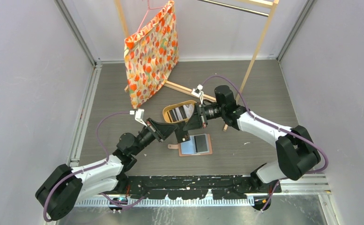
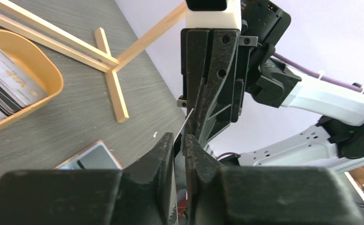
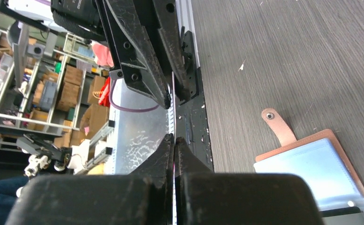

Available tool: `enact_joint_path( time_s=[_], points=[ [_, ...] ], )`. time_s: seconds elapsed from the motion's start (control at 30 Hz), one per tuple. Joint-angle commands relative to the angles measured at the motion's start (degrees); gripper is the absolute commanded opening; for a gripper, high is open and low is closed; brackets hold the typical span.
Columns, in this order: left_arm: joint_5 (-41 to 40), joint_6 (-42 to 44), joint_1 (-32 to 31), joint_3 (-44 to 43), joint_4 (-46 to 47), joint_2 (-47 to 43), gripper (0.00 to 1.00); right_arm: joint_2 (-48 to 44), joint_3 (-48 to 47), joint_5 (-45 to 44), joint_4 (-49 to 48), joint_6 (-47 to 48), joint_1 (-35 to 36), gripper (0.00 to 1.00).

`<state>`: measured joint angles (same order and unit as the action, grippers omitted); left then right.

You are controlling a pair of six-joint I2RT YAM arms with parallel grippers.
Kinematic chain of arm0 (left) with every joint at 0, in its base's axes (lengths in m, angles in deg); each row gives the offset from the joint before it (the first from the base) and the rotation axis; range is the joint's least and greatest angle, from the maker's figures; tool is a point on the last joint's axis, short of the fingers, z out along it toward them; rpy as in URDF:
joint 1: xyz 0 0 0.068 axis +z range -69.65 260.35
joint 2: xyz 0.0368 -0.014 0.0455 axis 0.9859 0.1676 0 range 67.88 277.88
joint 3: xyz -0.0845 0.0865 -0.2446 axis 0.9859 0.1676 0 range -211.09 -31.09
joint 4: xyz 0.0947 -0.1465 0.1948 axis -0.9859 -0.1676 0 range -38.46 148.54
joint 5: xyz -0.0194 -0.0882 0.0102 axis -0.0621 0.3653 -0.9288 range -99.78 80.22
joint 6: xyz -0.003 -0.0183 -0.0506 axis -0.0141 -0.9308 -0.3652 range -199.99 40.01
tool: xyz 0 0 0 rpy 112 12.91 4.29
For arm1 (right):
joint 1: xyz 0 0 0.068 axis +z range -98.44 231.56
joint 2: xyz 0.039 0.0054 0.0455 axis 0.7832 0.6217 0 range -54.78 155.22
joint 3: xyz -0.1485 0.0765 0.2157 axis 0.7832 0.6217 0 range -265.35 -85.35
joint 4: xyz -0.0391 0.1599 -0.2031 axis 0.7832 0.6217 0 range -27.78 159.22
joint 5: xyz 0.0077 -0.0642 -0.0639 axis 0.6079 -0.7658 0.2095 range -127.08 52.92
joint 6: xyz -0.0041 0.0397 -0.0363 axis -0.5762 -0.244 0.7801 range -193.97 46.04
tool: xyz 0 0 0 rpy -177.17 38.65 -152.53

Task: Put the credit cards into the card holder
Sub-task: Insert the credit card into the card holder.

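Right gripper (image 3: 174, 139): clenched on a thin plastic credit card (image 3: 173, 117), seen edge-on, in the air above the far-left corner of the open salmon-tan leather card holder (image 1: 201, 145).
Left gripper (image 2: 180, 140): fingertips flank the same card with a sliver of gap. I cannot tell whether it grips.
Remaining black and white cards (image 1: 180, 112): stacked in the oval wooden tray (image 1: 166, 111), just beyond the card holder.

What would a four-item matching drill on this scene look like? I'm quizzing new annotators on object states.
1 card
2 wallet
3 tray
4 bag

a hanging up
b lying open
c held in the air
d full of cards

Pairs: 1c, 2b, 3d, 4a
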<state>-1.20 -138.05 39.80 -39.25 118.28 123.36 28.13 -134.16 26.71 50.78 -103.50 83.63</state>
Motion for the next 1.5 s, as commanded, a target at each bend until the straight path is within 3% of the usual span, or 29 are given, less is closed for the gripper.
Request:
enact_joint_path(
  time_s=[0.0, 0.1, 0.23, 0.37, 0.47, 0.6, 0.77, 1.07, 1.47],
  points=[
    [-1.56, 1.74, -0.27, -1.46, -5.36, -4.50, 0.24, -1.24, -2.48, 2.44, 7.50, 9.17, -0.31, 0.01],
    [-2.70, 3.35, -0.23, -2.10, -16.58, -10.44, 0.44, -1.44, -2.34, 2.05, 10.77, 12.52, -1.67, 0.01],
    [-5.55, 7.28, -0.15, -4.35, -39.16, -21.65, 0.65, -2.24, -1.78, -0.28, 16.52, 16.56, -3.55, 0.01],
    [-7.45, 10.14, -0.09, -6.58, -60.12, -31.61, 0.73, -3.01, -1.78, -6.64, 25.60, 21.69, -5.29, 0.01],
    [-5.74, 9.41, -0.14, -6.16, -66.11, -35.30, 0.72, -3.73, -0.92, -16.49, 34.13, 23.25, -5.48, 0.01],
    [-2.88, 5.62, -0.14, -2.92, -60.79, -33.39, 0.64, -5.38, 1.14, -25.71, 35.95, 18.99, -6.20, 0.01],
    [-2.38, 3.27, -0.14, -2.12, -49.55, -23.46, 0.58, -5.65, 6.00, -27.77, 29.98, 14.03, -6.32, 0.01],
    [2.91, 3.05, -0.23, -5.54, -31.43, 2.40, 0.51, -0.94, 6.26, -23.82, 28.17, 11.59, -6.42, 0.01],
    [3.53, 2.32, -0.65, -6.67, -25.08, 13.83, 0.48, 5.49, 4.00, -21.10, 27.70, 9.77, -6.45, 0.01]
  ],
)
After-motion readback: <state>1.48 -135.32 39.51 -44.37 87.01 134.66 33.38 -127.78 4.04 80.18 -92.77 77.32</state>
